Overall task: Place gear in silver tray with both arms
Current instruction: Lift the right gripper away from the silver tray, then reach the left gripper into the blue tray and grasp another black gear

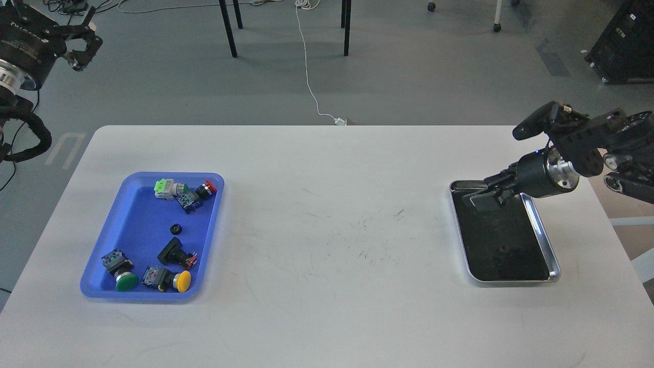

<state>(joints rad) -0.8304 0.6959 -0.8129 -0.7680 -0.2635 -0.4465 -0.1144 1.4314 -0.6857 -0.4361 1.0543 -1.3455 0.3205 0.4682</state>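
The silver tray [543, 232] lies at the right of the white table. A small dark round thing [503, 249], faint against the tray's dark bottom, lies in its near half; it may be a gear. My right gripper [485, 195] hangs over the tray's far end with its fingers apart and nothing between them. A small black gear [177, 228] lies in the middle of the blue tray [138, 220] at the left. My left gripper [80, 45] is raised at the top left, beyond the table, open and empty.
The blue tray also holds several push-button switches: green [126, 281], yellow [183, 280], red [209, 187] and a black one [173, 252]. The table's far edge [327, 126] borders grey floor with chair legs and a white cable [306, 66].
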